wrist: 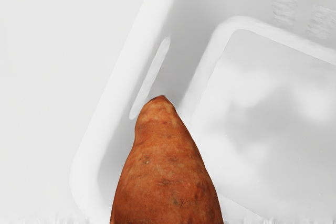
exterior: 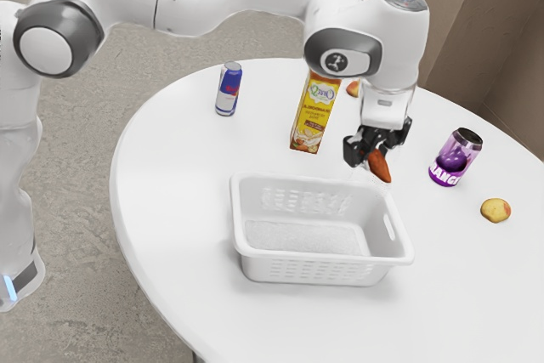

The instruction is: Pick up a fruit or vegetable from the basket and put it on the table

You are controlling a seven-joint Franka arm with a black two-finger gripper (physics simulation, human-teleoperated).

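Note:
My gripper (exterior: 368, 149) is above the far right corner of the white basket (exterior: 323, 258) in the exterior view, shut on an orange-brown sweet potato (exterior: 379, 166) whose tapered end points down. In the wrist view the sweet potato (wrist: 165, 177) reaches up from the lower edge, over the corner of the basket (wrist: 100, 129) beside its handle slot. No fruit or vegetable lies on the visible part of the basket's floor.
Behind the basket, a yellow carton (exterior: 314, 116) and a blue can (exterior: 228, 89) stand on the round white table (exterior: 170, 150). Toward the exterior view's right are a purple can (exterior: 456, 157) and a yellowish fruit (exterior: 495, 210). Another fruit (exterior: 354, 88) is partly hidden behind the arm.

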